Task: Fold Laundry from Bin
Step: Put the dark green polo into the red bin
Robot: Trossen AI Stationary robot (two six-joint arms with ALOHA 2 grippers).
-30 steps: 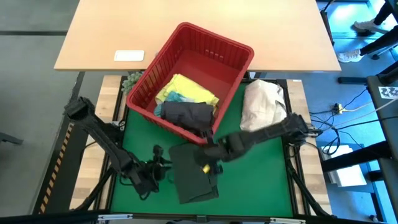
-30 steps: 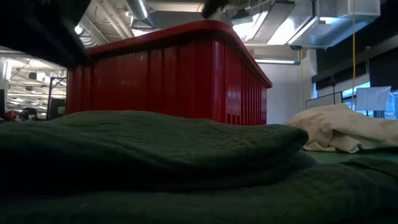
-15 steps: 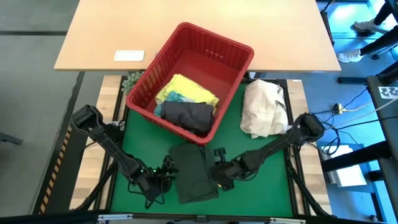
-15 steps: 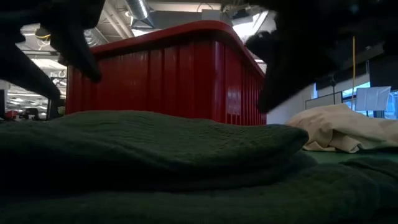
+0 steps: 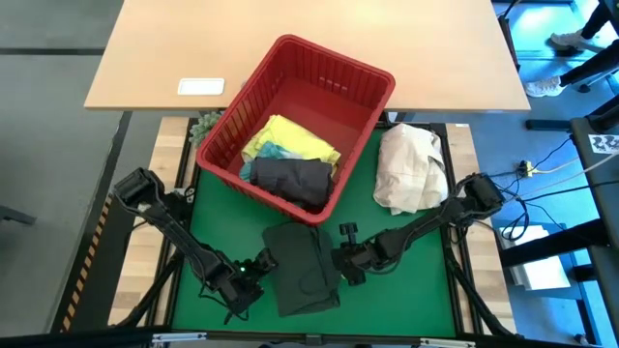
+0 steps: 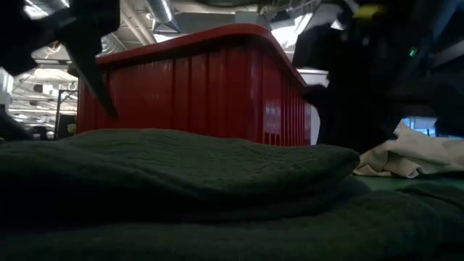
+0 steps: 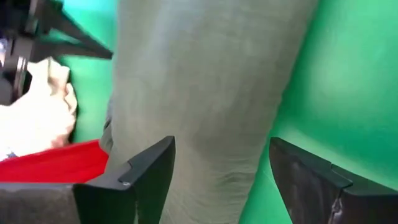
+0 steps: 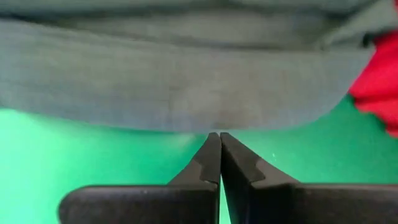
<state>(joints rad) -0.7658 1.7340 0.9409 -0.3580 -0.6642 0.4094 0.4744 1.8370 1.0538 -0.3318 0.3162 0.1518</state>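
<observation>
A dark green-black garment [image 5: 302,266] lies folded on the green mat, and it fills the foreground of the low view [image 6: 181,167]. My left gripper [image 5: 253,277] is low at its left edge and open; its two fingers [image 7: 149,174] stand astride that edge. My right gripper [image 5: 341,263] is shut and low at the garment's right edge, with its tip [image 8: 219,135] on the mat just short of the cloth. The red bin [image 5: 295,121] stands behind and holds yellow [image 5: 290,140], turquoise and grey [image 5: 290,179] laundry. My left gripper has the garment's left edge [image 7: 205,155] between its open fingers, which slant down from the table's left; I cannot tell whether they touch the cloth. My right gripper's shut tip sits at the garment's right edge [image 8: 214,121], slanting down from the right; I cannot tell whether it touches.
A cream-white cloth bundle [image 5: 411,169] lies on the mat to the right of the bin. A small green spiky ball [image 5: 208,124] sits at the bin's left corner. A wooden table [image 5: 464,58] with a white card [image 5: 201,87] stands behind.
My right gripper has come down from above the garment's far part to its right edge, staying shut. My left gripper has sunk, rolled and moved right to the garment's left edge, and its fingers have opened wider. The garment has stayed put.
</observation>
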